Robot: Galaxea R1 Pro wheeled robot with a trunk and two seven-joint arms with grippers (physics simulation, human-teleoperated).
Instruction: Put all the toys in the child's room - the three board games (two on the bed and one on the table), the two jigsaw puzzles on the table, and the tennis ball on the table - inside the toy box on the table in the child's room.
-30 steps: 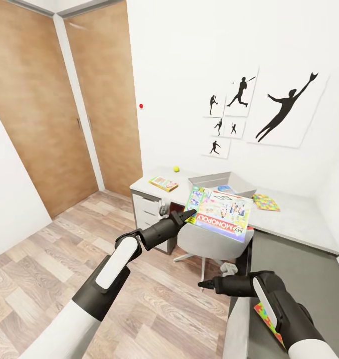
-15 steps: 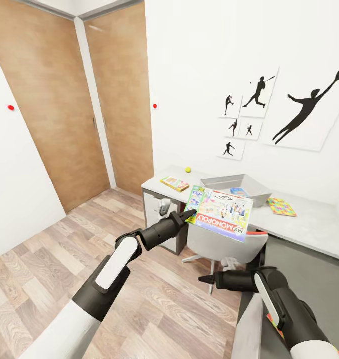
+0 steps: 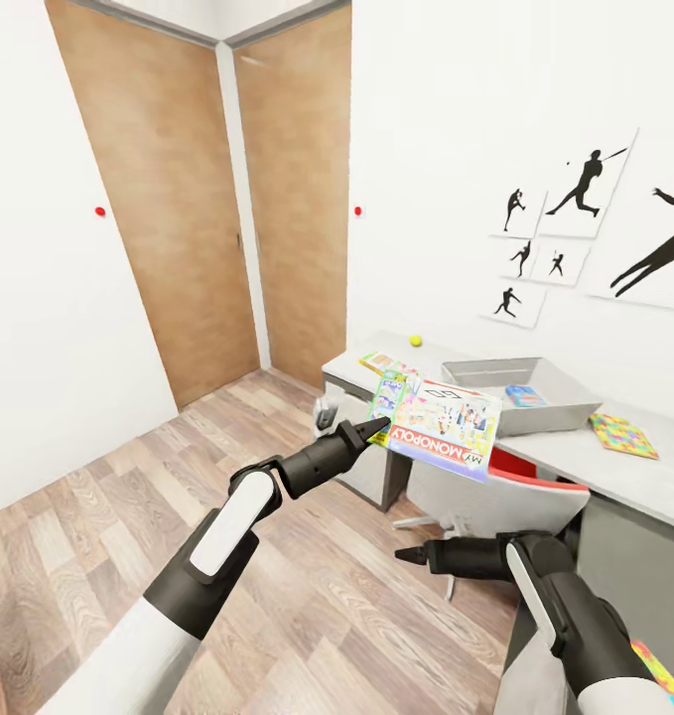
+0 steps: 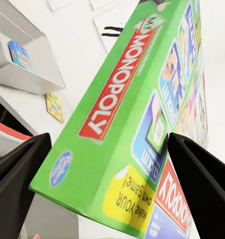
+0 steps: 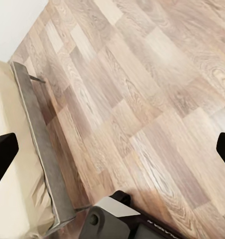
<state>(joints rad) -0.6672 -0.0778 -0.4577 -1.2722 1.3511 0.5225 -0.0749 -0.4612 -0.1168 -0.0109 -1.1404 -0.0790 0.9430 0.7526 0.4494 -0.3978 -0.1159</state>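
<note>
One Monopoly box [image 3: 441, 427] gripped by left hand [image 3: 374, 429] nr grey table [image 3: 575, 459], wood-plank floor [image 3: 98, 516]; right hand [image 3: 404, 555] unclear.

"MY MONOPOLY" on the board game [image 3: 441, 425], "MAKE YOUR OWN GAME!" on its edge

Bright, even light all round, no glare and only faint soft shadows under the desk [image 3: 535, 452]. Wall prints [image 3: 575, 233] lean and stretch toward the edges. Up close, the Monopoly box [image 4: 137, 124] looks slightly soft.
</note>
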